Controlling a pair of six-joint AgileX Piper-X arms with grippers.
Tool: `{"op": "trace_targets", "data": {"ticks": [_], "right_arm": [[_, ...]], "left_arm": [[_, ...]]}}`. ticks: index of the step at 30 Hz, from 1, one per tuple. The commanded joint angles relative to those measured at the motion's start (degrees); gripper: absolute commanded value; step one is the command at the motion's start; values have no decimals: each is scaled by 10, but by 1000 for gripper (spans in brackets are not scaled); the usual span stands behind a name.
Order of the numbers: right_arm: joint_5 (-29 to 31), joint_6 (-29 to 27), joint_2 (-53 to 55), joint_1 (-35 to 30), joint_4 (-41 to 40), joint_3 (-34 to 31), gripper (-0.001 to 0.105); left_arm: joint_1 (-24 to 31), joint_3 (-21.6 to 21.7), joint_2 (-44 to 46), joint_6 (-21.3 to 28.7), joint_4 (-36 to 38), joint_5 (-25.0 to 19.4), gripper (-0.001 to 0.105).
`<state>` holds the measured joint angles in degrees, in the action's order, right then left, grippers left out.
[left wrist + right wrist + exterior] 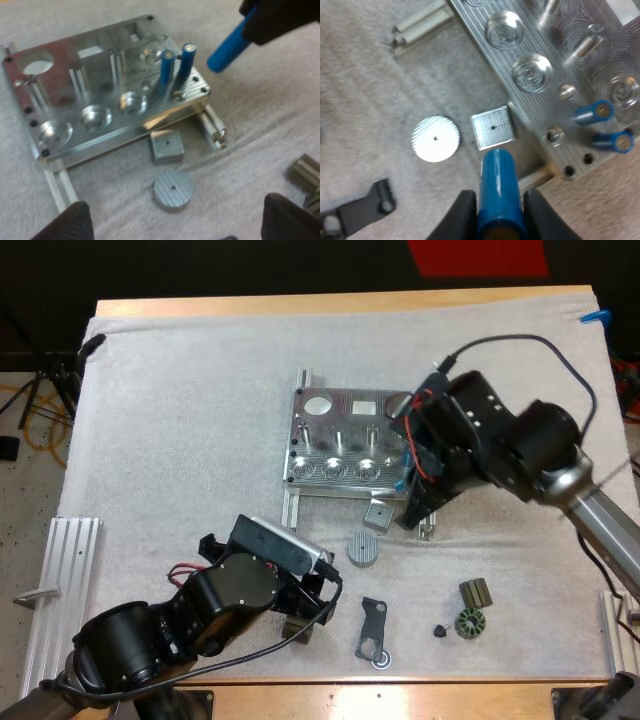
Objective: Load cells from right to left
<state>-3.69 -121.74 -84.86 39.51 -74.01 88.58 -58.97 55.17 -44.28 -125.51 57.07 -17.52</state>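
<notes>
The wooden desk point(300, 302) carries a white mat point(180, 420). On the mat, the metal fixture point(340, 445) lies just beside the right jaws and well ahead of the left jaws. The right jaws are clamped on a blue cylinder point(500, 185) from both sides and hold it tilted above the mat, off the fixture's corner. The left jaws stand apart, clear of everything. A dark bracket point(372, 630) lies on the mat just right of the left jaws. Two more blue cylinders point(166, 72) stand side by side in the fixture's end nearest the right jaws. A round ridged disc point(363, 548) lies between the two pairs of jaws. A square metal block point(492, 129) sits right under the held cylinder's tip, beside the fixture's edge.
</notes>
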Motion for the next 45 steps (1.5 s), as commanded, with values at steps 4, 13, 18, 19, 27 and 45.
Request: {"op": "trace_targets", "data": {"ticks": [4, 13, 18, 19, 27, 45], "right_arm": [[6, -30, -35, 1, -8, 56, 7], [52, -79, -117, 1, -10, 125, 7], [61, -97, -157, 1, -8, 134, 7], [62, -97, -159, 1, -7, 134, 7], [86, -111, -199, 1, 18, 134, 7], [116, -119, -252, 1, 30, 132, 7]], "left_arm": [[-2, 2, 3, -2, 29, -25, 68], [-2, 2, 3, -2, 30, -46, 68], [-2, 2, 3, 0, 30, -46, 68], [-2, 2, 3, 0, 30, -46, 68], [-2, 2, 3, 11, 30, -50, 68], [-2, 2, 3, 11, 30, -50, 68]]}}
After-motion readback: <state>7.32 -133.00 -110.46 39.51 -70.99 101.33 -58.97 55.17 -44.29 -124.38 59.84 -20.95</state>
